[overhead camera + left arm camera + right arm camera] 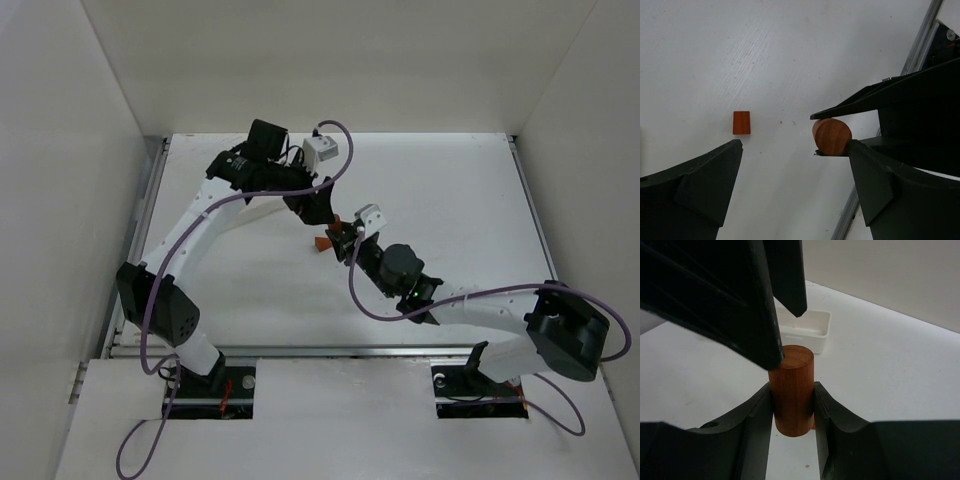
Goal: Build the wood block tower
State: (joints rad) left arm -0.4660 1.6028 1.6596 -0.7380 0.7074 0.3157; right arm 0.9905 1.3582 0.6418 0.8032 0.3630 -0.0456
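My right gripper (793, 392) is shut on an upright orange-brown wooden cylinder (792, 375) and holds it well above the table. In the left wrist view the same cylinder (832, 136) shows end-on between dark right-arm fingers. My left gripper (795, 150) is open and empty above it, with one finger (760, 340) at the cylinder's top edge. A small orange-brown block (741, 122) lies alone on the table to the left. In the top view both grippers meet mid-table, left (322, 218) and right (345, 243), beside an orange piece (322, 243). No stacked tower shows.
A white rectangular tray (807, 327) stands on the table to the left of the cylinder. White walls enclose the table on three sides. A metal rail (920, 45) runs along the table's edge in the left wrist view.
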